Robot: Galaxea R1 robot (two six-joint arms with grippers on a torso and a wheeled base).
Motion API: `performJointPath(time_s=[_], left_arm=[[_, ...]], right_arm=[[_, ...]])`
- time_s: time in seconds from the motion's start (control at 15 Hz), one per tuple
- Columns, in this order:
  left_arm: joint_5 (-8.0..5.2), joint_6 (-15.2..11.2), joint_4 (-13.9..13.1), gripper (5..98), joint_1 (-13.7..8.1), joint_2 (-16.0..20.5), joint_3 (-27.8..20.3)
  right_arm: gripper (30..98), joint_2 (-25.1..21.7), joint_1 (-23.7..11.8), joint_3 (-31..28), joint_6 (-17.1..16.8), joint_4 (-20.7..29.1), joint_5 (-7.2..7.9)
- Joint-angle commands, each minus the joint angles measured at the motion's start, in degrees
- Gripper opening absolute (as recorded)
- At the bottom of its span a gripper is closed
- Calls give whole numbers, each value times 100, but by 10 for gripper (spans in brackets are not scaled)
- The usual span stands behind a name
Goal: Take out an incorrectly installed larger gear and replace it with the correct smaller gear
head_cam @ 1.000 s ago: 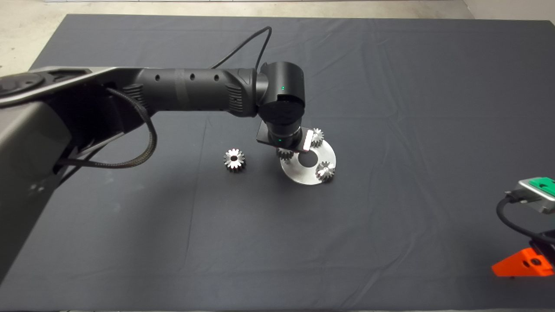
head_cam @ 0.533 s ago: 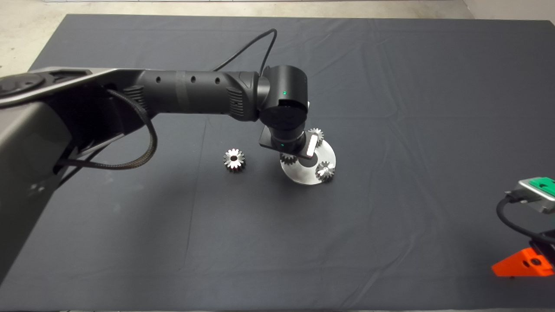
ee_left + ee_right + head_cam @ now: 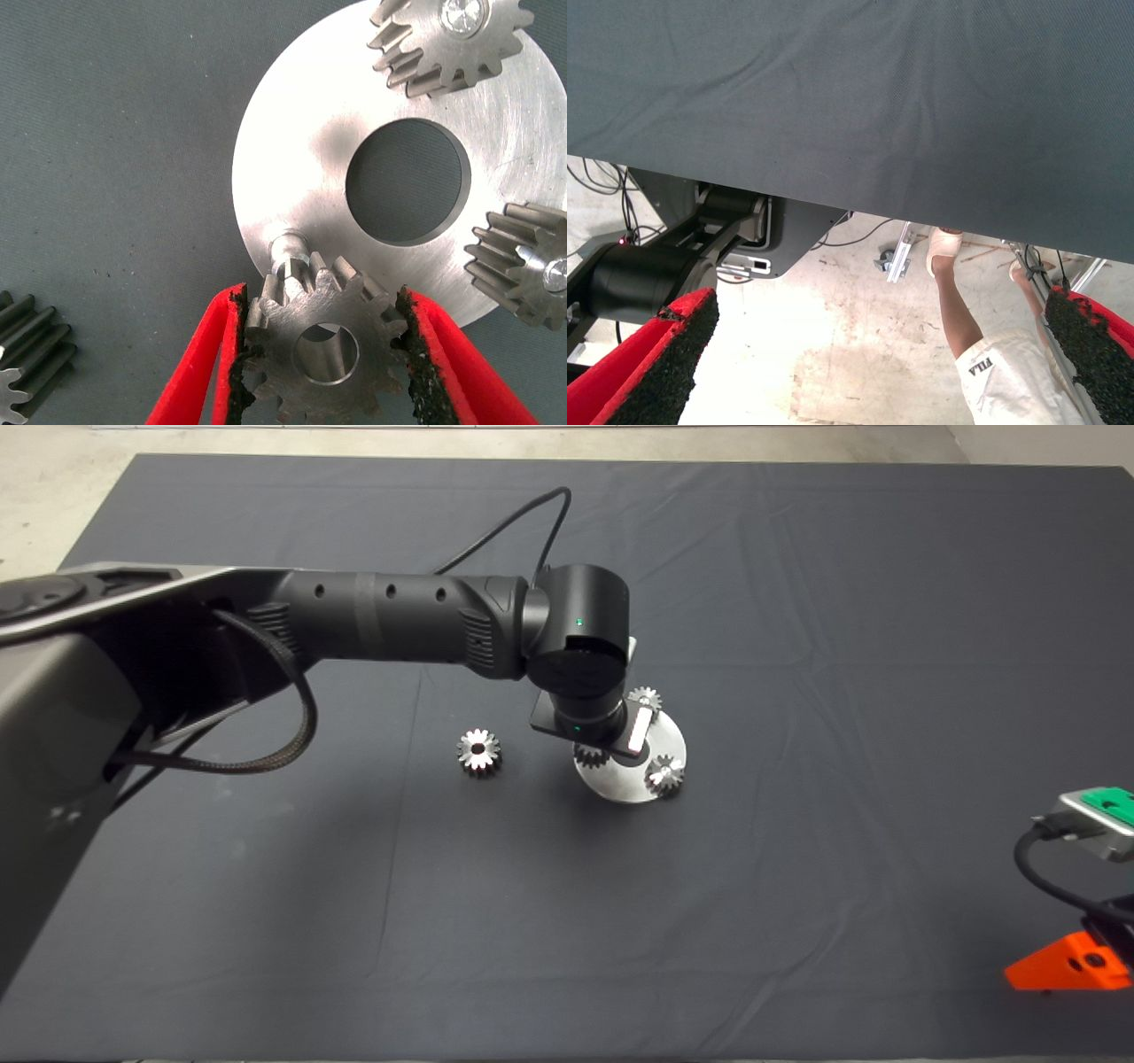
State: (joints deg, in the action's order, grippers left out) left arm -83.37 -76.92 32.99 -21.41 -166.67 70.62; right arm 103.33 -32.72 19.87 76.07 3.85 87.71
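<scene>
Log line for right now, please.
left gripper: shut on smaller gear | gear beside bare post, not seated | larger gear: on mat | right gripper: open, parked

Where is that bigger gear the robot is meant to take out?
The larger gear is lying loose on the mat to the left of the round metal plate, mid-mat in the head view.

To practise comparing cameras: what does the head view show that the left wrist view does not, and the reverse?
Head view only: the right gripper parked at the picture's lower right, and the whole larger gear lying alone on the mat. Left wrist view only: the left gripper, jaws shut on the smaller gear beside a bare pin. Both: the metal disc with two mounted gears.
</scene>
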Motion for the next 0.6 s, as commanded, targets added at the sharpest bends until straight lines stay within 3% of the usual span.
performJointPath(time_s=[0.0, 0.2, 0.4, 0.53], left_arm=[[5, 46, 60, 367, -83, 41, -15], [5, 37, 78, 355, -83, 51, 47], [-12, 28, 348, 337, -83, 16, -6], [-21, 11, 366, 337, -83, 15, -6]], right_arm=[[977, -9, -68, -29, -22, 177, 36], [977, -27, -75, -29, -22, 186, 36], [977, -27, -68, -29, -22, 186, 36], [977, -27, -71, -29, -22, 186, 36]])
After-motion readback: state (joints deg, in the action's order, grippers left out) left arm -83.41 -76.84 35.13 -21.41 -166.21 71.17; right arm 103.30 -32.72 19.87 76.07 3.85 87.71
